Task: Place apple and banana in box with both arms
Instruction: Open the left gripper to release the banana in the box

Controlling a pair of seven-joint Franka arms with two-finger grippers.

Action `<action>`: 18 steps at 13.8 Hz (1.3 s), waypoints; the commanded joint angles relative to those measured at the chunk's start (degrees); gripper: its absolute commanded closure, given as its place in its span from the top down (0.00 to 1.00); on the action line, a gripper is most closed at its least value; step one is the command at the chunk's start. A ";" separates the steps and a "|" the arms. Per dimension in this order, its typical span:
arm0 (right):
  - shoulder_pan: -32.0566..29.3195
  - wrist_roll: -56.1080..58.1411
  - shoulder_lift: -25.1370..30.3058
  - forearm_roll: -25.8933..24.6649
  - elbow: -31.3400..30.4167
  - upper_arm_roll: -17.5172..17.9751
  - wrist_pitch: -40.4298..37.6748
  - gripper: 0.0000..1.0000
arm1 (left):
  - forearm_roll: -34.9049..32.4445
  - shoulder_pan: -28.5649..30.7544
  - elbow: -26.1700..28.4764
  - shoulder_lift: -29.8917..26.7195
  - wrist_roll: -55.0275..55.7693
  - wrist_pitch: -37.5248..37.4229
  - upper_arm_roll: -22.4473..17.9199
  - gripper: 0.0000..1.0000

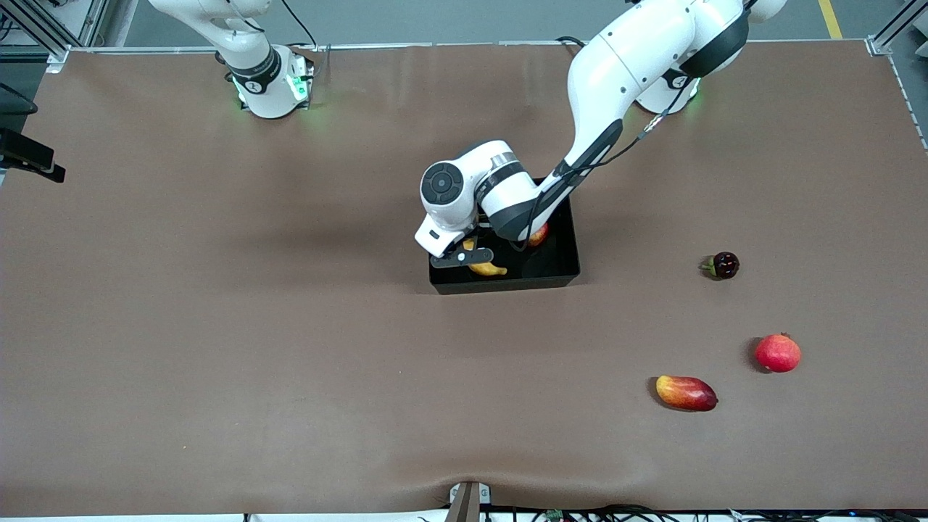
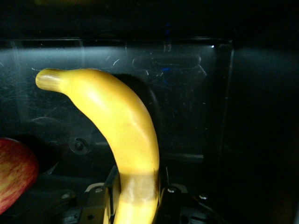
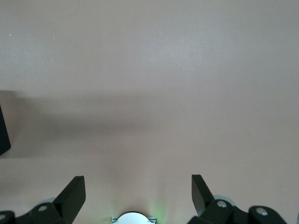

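The left gripper [image 1: 473,255] hangs low in the box [image 1: 558,278], clamped on the banana [image 2: 122,122] beside the apple [image 2: 14,170]. The right gripper [image 3: 135,196] waits above bare table [image 3: 149,70], jaws apart.

Apple [image 1: 539,235] mostly hidden under left arm

My left arm reaches down from its base, wrist bent low, left gripper [image 2: 135,198] clamped on the banana [image 2: 119,135]. My right arm waits, right gripper [image 3: 138,195] spread wide apart.
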State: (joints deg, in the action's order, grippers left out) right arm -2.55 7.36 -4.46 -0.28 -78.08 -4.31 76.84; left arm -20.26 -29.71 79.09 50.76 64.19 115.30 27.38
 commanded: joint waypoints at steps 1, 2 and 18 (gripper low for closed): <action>0.53 0.02 1.12 -1.04 -1.55 0.00 0.86 1.00 | 0.04 -2.63 -1.57 1.09 0.59 0.18 -2.59 0.00; 0.44 0.02 1.04 -0.96 -1.46 0.00 0.86 1.00 | 0.04 -2.63 -1.57 1.18 0.59 0.27 -2.77 0.00; 0.44 0.02 1.04 -0.95 -1.46 0.00 0.59 1.00 | 0.13 17.04 -1.57 -24.21 -11.28 -19.85 -2.86 1.00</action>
State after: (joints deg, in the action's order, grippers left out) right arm -2.52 7.36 -4.44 -0.28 -78.57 -4.27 77.05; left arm -20.49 -15.77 75.18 29.58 54.40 96.62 24.41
